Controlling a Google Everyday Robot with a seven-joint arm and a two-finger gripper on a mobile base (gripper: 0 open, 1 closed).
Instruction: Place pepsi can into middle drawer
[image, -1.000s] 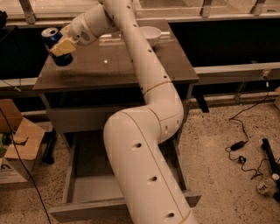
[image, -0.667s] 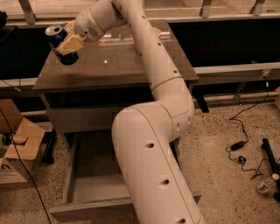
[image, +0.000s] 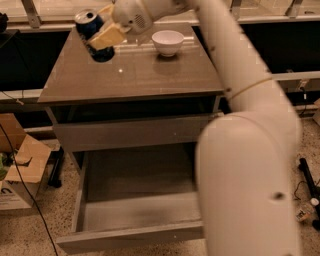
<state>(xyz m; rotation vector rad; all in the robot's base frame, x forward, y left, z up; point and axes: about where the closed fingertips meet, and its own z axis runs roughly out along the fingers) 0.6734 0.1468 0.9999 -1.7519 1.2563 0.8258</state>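
Aloft over the cabinet top (image: 135, 75), gripper (image: 103, 39) around pepsi can (image: 90, 24).

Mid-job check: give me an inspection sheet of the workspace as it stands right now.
Surface: cabinet top, brown and glossy, with one bowl standing near the back.
Job's things: pepsi can, tilted, held over the top's left rear; middle drawer, pulled open below, nothing seen on its visible floor.
Clutter: white bowl, upright, apart from the can.
Grippers: gripper, at upper left, shut on the pepsi can.
Cables: black cable across the floor at left.
Surroundings: cardboard box left of the cabinet; closed drawer front above the open drawer.
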